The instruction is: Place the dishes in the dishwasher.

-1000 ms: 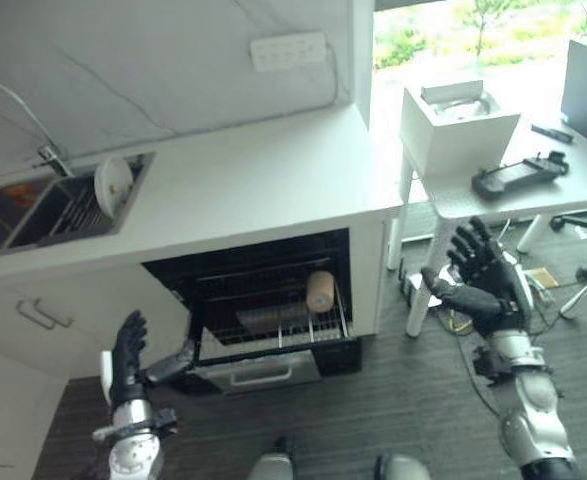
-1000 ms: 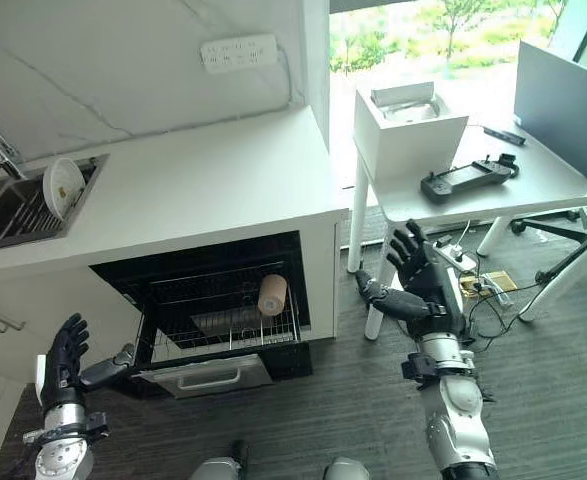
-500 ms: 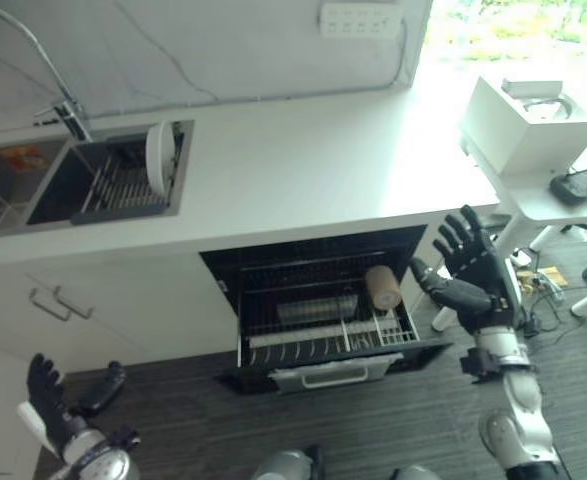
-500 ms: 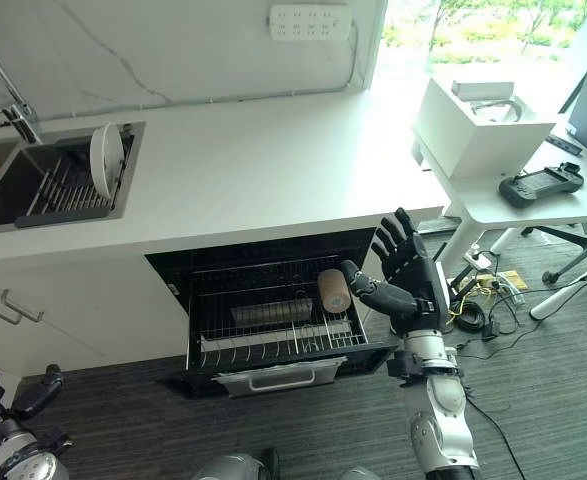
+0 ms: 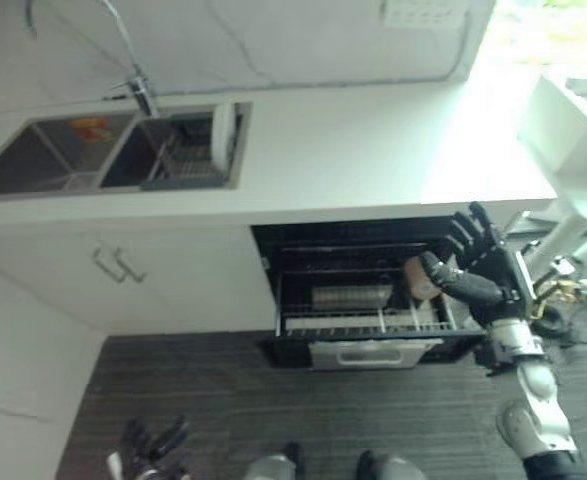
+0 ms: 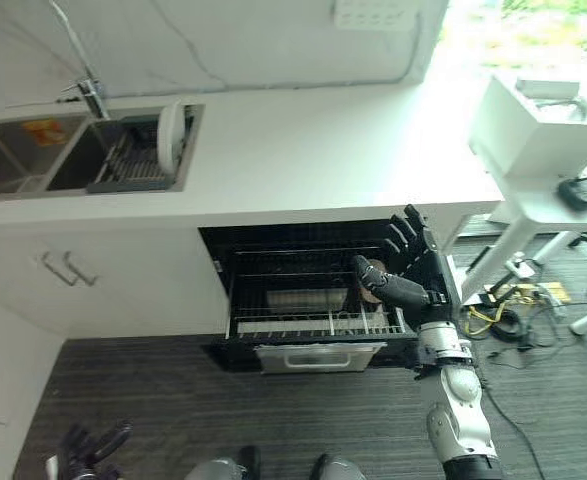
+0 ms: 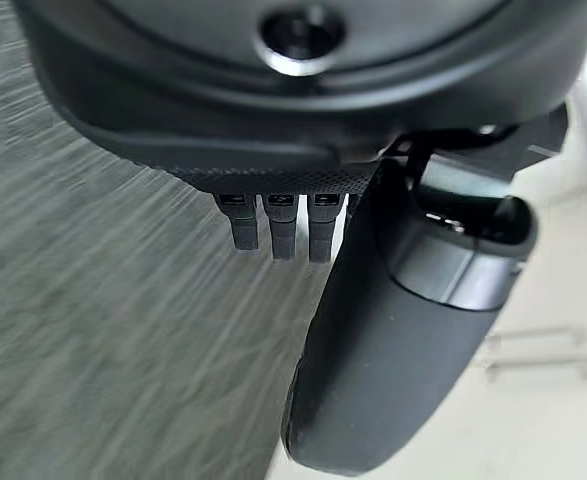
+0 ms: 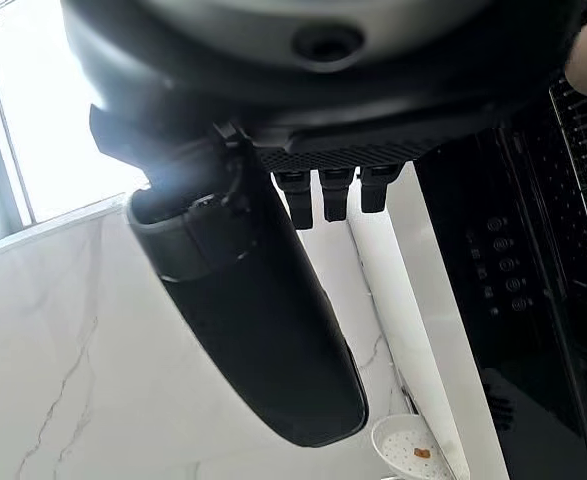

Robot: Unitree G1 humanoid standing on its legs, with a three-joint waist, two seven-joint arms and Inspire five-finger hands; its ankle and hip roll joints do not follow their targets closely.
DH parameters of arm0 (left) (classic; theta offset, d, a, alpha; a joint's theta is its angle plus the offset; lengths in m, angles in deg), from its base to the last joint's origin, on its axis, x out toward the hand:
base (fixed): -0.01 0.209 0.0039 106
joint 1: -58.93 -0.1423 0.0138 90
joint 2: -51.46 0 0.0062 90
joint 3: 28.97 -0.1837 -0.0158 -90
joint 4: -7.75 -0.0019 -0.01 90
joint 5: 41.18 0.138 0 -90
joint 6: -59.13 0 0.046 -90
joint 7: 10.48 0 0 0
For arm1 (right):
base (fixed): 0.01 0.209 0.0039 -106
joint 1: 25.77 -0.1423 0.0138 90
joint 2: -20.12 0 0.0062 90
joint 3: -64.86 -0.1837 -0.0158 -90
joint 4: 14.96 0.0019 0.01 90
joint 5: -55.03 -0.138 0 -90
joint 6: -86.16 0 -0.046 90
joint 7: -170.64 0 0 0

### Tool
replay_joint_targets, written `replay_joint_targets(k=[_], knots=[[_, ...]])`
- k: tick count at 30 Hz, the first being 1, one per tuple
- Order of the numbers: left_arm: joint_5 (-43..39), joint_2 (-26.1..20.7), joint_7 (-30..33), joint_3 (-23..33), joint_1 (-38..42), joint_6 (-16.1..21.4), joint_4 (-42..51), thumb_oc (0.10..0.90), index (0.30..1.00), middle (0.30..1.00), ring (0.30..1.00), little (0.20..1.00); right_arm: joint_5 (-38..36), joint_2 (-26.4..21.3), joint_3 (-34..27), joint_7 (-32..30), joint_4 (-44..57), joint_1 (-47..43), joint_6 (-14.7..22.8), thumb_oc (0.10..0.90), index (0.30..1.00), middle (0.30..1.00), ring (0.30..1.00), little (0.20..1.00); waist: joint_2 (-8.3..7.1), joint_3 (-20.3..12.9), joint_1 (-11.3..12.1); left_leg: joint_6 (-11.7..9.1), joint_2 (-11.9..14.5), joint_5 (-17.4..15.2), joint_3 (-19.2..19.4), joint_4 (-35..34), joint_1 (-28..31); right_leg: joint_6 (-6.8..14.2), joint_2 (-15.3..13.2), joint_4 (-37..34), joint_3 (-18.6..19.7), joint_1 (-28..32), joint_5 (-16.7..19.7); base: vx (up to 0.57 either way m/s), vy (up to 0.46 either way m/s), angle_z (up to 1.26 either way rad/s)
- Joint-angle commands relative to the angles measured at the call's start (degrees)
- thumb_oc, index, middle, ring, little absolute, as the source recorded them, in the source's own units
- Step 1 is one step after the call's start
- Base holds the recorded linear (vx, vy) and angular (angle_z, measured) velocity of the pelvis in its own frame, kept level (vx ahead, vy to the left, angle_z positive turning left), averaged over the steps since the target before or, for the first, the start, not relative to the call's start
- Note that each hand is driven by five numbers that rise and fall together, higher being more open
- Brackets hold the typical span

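Right hand — fingers spread wide, empty — beside the tan cup in the dishwasher rack; left hand open, low over the floor

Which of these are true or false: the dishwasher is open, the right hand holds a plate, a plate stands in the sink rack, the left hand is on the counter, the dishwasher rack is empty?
1. The dishwasher is open. True.
2. The right hand holds a plate. False: it is open and holds nothing.
3. A plate stands in the sink rack. True.
4. The left hand is on the counter. False: it hangs low over the floor.
5. The dishwasher rack is empty. False: a cup lies in it.
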Motion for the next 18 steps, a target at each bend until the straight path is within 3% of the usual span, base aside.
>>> replay_joint_targets(k=[1,4,7,12,14,15,17,18], knots=[[5.3,-3.5,-6.6,-1.2,0.9,-0.9,-3.0,0.8,0.9,0.9,0.9,0.9,-1.9,-2.3,-4.4,1.0,5.2,-5.1,5.9,0.8,0.9,0.9,0.9,0.9,0.61,-2.1,-2.6,-5.8,10.1,3.1,-3.9,-0.6,0.3,5.2,4.0,-8.1,-0.2,8.2,-0.2,0.01,0.382,0.23],[10.4,-2.7,-10.3,-4.6,1.2,-3.1,-5.4,0.8,0.9,0.9,0.9,0.9,-2.1,-2.6,-5.2,0.8,6.0,-4.2,5.8,0.8,0.9,0.9,0.9,0.9,1.67,-2.0,-3.6,-6.5,12.1,3.2,-3.6,-0.6,-0.1,5.6,2.7,-8.1,-0.7,8.9,0.0,0.03,0.44,0.27],[11.4,-1.5,-13.7,-9.0,1.2,-6.6,-7.2,0.8,0.9,0.9,0.9,0.9,-1.4,-1.8,-5.3,-1.1,6.1,-3.7,6.4,0.8,0.9,0.9,0.9,0.9,2.47,-1.9,-3.9,-5.3,8.7,0.1,-5.1,-0.6,1.7,7.6,-0.2,-8.1,1.3,8.9,2.0,0.09,0.581,0.18],[11.2,-1.3,-14.3,-11.6,1.7,-9.9,-7.6,0.8,0.9,0.9,0.9,0.9,0.0,0.4,-6.2,-3.3,6.5,-2.9,7.0,0.8,0.9,0.9,0.9,0.9,1.29,-2.0,-3.2,-0.1,2.8,-3.7,-5.6,-0.6,2.8,10.3,-2.9,-8.1,5.0,8.1,6.6,0.1,0.302,-0.07],[12.5,-1.6,-14.6,-12.2,1.3,-11.5,-7.6,0.8,0.9,0.9,0.9,0.9,0.0,1.4,-6.2,-2.4,6.8,-2.7,7.0,0.8,0.9,0.9,0.9,0.9,1.41,-1.8,-2.6,2.0,2.3,-4.5,-3.8,-0.6,3.2,10.3,-1.6,-7.3,2.3,8.7,10.4,0.08,0.227,-0.17],[12.5,-1.6,-14.4,-12.7,1.2,-12.2,-7.4,0.8,0.9,0.9,0.9,0.9,0.1,1.4,-5.9,-2.1,7.0,-2.8,7.0,0.8,0.9,0.9,0.9,0.9,1.39,-1.7,-2.2,2.5,2.2,-4.6,-3.1,-0.6,3.2,10.3,-1.0,-5.5,1.4,8.0,10.8,0.03,0.124,-0.39],[11.5,-1.9,-14.9,-12.9,1.1,-15.0,-7.1,0.8,0.9,0.9,0.9,0.9,0.1,0.6,-5.1,-2.3,7.9,-3.3,6.8,0.8,0.9,0.9,0.9,0.9,0.89,-1.1,-2.4,2.8,1.6,-5.5,-1.9,-0.6,3.6,9.9,3.2,-4.6,0.4,6.6,9.1,0.05,0.039,-0.57],[9.9,-1.6,-15.7,-12.5,1.1,-17.1,-6.9,0.8,0.9,0.9,0.9,0.9,0.1,0.1,-4.3,-2.2,8.6,-3.9,6.6,0.8,0.9,0.9,0.9,0.9,0.58,-0.8,-2.5,2.4,1.3,-5.7,-0.6,-0.6,3.8,9.0,4.9,-6.3,-2.3,6.0,9.3,0.09,0.027,-0.6]])
